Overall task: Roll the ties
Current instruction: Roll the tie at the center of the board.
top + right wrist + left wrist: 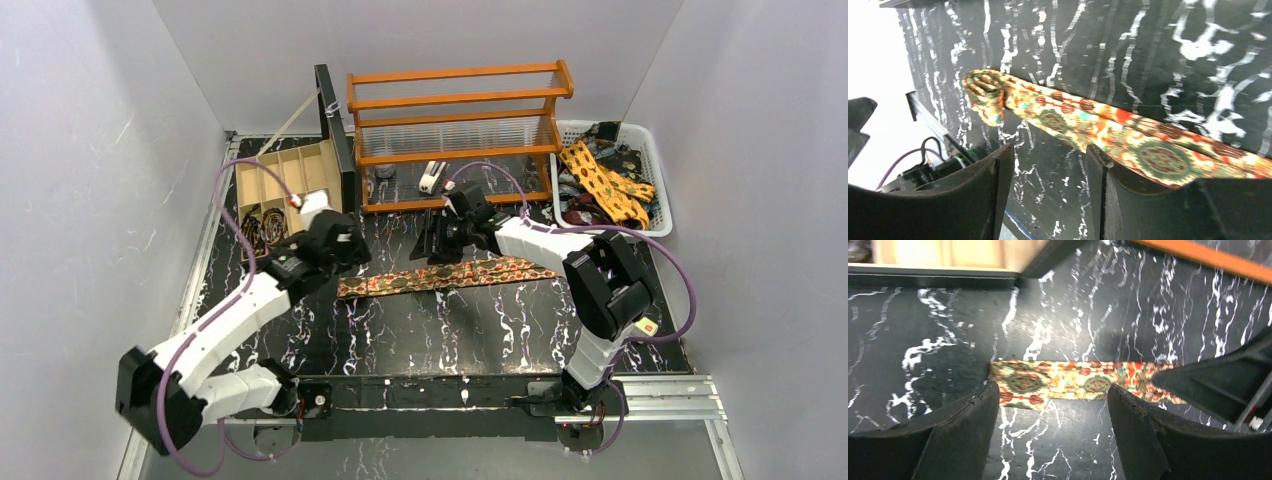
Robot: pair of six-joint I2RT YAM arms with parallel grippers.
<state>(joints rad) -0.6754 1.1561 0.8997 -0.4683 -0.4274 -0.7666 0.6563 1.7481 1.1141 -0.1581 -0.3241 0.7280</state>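
Top external view: the tie (445, 276) is laid flat at the middle of the bench (450, 335), long axis running from left to right. The left gripper (1053, 395) is held spread, empty, at its left end; the right gripper (1048, 155), likewise spread, is placed near mid-length. The marbled bench is enclosed by grey walls (80, 200).

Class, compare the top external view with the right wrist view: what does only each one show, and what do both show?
Only the top external view: the rack, the basket and the divided box at the table's far side. Only the right wrist view: the tie is curled over at one end, too small to tell from above. Both: the tie lying stretched out on the table, and the right gripper, open beside it.
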